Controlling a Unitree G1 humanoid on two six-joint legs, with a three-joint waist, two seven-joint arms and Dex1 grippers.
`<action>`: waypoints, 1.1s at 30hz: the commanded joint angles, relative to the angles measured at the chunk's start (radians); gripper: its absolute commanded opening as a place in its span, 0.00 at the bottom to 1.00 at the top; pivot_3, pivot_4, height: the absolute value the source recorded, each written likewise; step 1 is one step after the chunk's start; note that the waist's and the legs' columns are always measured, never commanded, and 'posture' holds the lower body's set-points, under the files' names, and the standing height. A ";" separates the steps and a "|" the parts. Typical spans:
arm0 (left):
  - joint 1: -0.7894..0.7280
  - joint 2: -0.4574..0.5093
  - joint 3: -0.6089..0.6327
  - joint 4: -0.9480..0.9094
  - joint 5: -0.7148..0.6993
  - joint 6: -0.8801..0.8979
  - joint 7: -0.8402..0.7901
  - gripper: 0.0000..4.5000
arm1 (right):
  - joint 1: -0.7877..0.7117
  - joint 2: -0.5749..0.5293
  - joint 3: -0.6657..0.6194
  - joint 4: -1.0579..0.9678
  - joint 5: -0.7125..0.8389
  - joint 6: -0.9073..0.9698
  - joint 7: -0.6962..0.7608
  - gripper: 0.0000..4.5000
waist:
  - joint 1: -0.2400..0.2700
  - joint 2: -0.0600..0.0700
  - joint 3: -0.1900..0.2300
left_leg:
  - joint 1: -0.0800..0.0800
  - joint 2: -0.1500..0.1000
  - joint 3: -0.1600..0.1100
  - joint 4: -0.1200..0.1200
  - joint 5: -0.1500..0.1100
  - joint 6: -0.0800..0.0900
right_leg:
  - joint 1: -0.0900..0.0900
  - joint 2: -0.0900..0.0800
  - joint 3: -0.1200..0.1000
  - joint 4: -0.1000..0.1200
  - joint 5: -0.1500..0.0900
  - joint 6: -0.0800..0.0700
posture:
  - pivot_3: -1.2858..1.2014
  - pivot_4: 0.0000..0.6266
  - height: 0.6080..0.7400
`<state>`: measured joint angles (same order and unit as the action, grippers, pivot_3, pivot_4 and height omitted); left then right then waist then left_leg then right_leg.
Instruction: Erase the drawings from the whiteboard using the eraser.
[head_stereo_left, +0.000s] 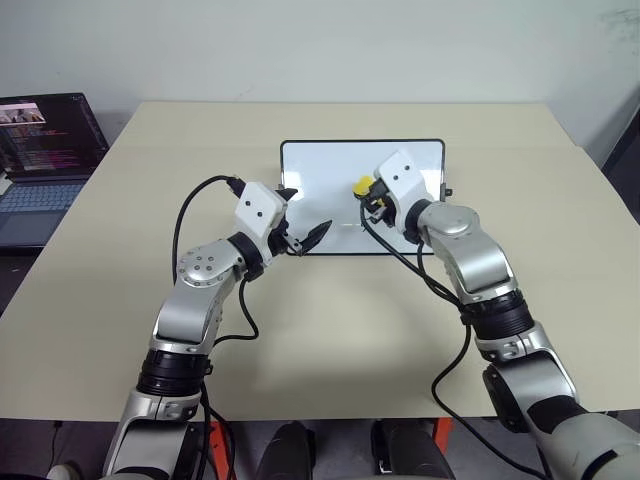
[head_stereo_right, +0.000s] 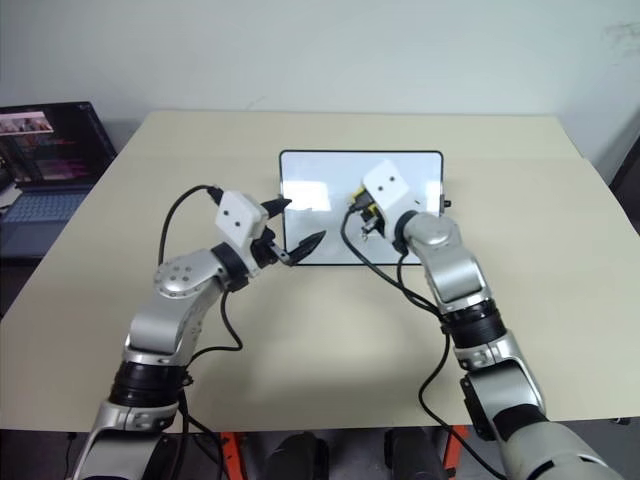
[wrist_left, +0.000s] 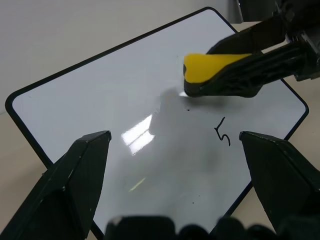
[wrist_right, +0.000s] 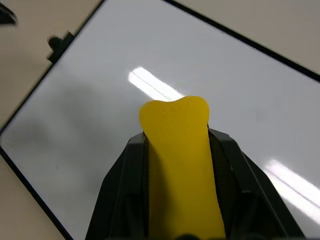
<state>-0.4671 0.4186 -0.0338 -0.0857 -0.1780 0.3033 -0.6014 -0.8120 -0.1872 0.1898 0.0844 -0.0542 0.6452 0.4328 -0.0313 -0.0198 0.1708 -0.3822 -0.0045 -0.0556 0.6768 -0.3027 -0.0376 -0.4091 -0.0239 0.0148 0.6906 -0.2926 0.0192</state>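
Black fingers of the left gripper (wrist_left: 175, 150) stand wide apart and empty at the near left corner of the whiteboard (head_stereo_left: 320, 165), which lies flat mid-table (head_stereo_left: 150, 160) with its long side running left to right. Yellow eraser (wrist_right: 180, 160), likely light and soft since it bulges where the right gripper (head_stereo_left: 370, 195) pinches it tight along its sides, points long-axis out past the fingertips, over the board's right half. One drawing, a "5" (wrist_left: 221, 132), sits just beside it; whether the dark underside touches the slick surface I cannot tell.
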 joint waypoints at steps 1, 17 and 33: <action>-0.020 0.003 0.008 -0.025 -0.004 -0.015 -0.001 1.00 | -0.040 0.026 0.000 -0.025 0.010 -0.017 -0.013 0.29 | 0.001 0.000 0.000 | 0.000 0.000 0.000 0.000 0.000 0.000 | 0.000 0.000 0.000 0.000 0.000 0.000 | 0.52 0.24 1.00; -0.010 -0.004 0.009 -0.041 -0.002 -0.012 0.011 1.00 | -0.046 0.011 0.070 0.344 -0.092 -0.348 -0.039 0.29 | -0.001 0.000 0.000 | 0.000 0.000 0.001 0.000 0.000 0.000 | 0.000 0.000 0.000 0.000 0.000 0.000 | 0.52 0.24 1.00; -0.019 -0.017 -0.001 -0.026 -0.001 -0.022 0.003 1.00 | 0.077 -0.103 0.057 0.218 -0.104 -0.312 0.008 0.29 | 0.004 0.000 0.000 | 0.002 0.000 0.000 0.001 0.000 0.000 | 0.002 0.000 0.000 0.001 0.000 0.000 | 0.52 0.24 1.00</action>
<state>-0.4669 0.4026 -0.0357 -0.0864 -0.1769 0.2993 -0.6002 -0.7520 -0.2658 0.2661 0.3083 -0.1380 0.3023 0.4421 -0.0268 -0.0199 0.1708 -0.3806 -0.0048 -0.0557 0.6779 -0.3026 -0.0376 -0.4072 -0.0240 0.0144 0.6920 -0.2925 0.0193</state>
